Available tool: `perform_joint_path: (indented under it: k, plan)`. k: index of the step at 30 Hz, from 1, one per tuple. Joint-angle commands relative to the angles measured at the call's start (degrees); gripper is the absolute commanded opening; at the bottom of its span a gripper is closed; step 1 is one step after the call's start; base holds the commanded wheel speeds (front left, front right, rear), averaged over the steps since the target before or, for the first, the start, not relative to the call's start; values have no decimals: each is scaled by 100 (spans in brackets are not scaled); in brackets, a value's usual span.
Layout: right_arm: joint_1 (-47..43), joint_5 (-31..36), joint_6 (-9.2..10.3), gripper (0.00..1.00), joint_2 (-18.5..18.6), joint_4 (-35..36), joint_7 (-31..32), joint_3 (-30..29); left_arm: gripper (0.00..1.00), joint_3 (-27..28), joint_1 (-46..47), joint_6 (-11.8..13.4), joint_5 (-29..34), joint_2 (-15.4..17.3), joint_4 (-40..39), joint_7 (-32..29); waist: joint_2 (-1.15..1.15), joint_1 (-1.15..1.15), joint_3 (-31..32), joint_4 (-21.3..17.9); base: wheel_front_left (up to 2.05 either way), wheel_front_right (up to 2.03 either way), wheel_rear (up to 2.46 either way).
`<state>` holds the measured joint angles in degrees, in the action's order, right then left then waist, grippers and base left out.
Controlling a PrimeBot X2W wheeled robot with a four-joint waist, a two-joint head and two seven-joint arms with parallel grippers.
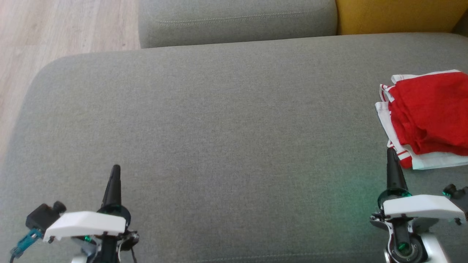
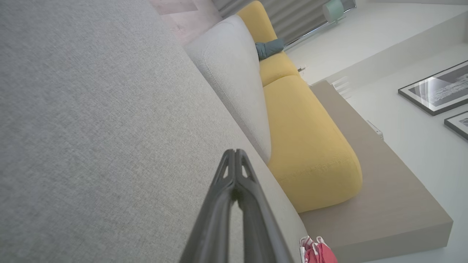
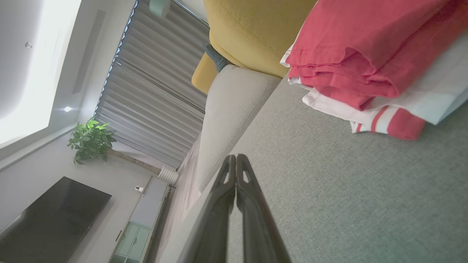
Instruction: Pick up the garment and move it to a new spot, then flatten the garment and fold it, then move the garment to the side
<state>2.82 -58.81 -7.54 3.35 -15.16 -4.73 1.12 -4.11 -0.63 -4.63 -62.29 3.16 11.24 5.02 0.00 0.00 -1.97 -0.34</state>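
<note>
The garment (image 1: 427, 117) is a red and white piece, folded into a compact stack with striped trim, lying at the right edge of the grey sofa seat (image 1: 219, 138). It also appears in the right wrist view as the garment (image 3: 365, 62) at the upper right, and as a small red corner of the garment (image 2: 316, 252) in the left wrist view. My right gripper (image 1: 391, 150) is shut and empty, its tip just short of the stack's near corner. My left gripper (image 1: 115, 168) is shut and empty at the lower left, far from the garment.
A grey back cushion (image 1: 237, 20) and a yellow cushion (image 1: 398, 14) line the far side of the seat. Wooden floor (image 1: 55, 33) lies beyond the seat's left edge. A beige platform (image 2: 369, 175) runs behind the sofa.
</note>
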Motion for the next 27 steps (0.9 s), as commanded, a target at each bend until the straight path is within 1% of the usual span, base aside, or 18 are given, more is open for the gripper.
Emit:
perform_joint_path:
  k: [1, 17, 27]
  plan:
    - [259, -201, 3, 0, 106, 176, 48, 11, 0, 202, 352, -70, -171, 91, -148, -67, 0, 0, 6, 1, 0, 0, 0]
    - [275, -1118, 4, 0, 110, 162, 293, -138, 0, 377, 438, -130, -999, 103, -33, -315, 0, 0, 53, 10, 0, 0, 0]
    - [288, -1849, 4, 0, 109, 151, 493, -264, 0, 522, 507, -177, -1659, 109, 60, -519, 0, 0, 91, 17, 0, 0, 0]
